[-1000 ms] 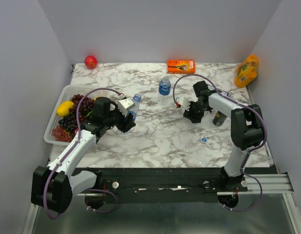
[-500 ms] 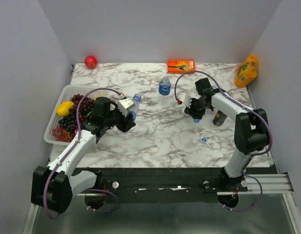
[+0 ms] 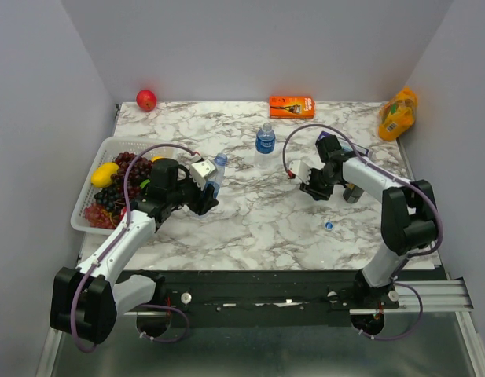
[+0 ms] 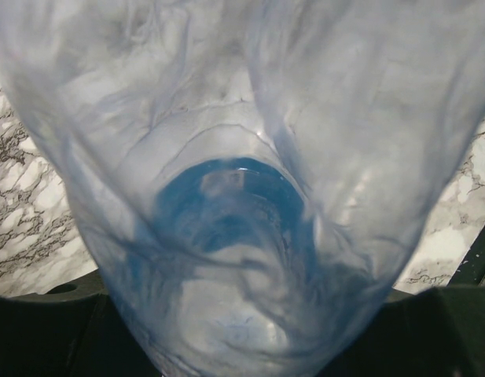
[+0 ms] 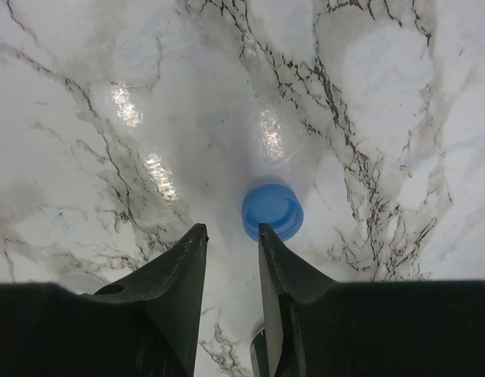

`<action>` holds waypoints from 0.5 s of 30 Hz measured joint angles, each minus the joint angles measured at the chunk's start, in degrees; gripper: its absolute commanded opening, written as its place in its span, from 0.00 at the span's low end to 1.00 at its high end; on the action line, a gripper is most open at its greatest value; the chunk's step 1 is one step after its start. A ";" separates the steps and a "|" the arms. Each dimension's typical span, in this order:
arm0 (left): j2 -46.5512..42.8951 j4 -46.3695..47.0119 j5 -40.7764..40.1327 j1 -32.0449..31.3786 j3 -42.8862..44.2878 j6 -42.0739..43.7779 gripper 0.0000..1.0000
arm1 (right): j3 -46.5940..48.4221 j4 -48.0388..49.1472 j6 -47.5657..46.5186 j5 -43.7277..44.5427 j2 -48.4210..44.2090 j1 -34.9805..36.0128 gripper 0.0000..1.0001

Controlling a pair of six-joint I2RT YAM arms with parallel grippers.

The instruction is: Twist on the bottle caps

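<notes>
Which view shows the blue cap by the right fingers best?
Right wrist: the blue cap lies sharp, unobstructed, just beyond the fingers. Top external hides it under the right gripper; left wrist shows only the bottle.

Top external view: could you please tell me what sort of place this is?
Probably a robot test cell: a marble-patterned table boxed in by plain grey walls, with two arms bolted to a black rail.

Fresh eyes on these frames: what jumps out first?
The left gripper holds a clear bottle tilted beside the fruit basket; it fills the left wrist view. The right gripper hangs over the marble table, fingers slightly apart, a blue cap lying just past their tips. A second cap lies loose nearer the bases; another bottle stands mid-table.
</notes>
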 measured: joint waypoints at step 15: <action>0.00 0.00 -0.04 0.00 -0.02 -0.07 0.00 | 0.39 0.72 0.66 1.60 3.87 0.00 0.13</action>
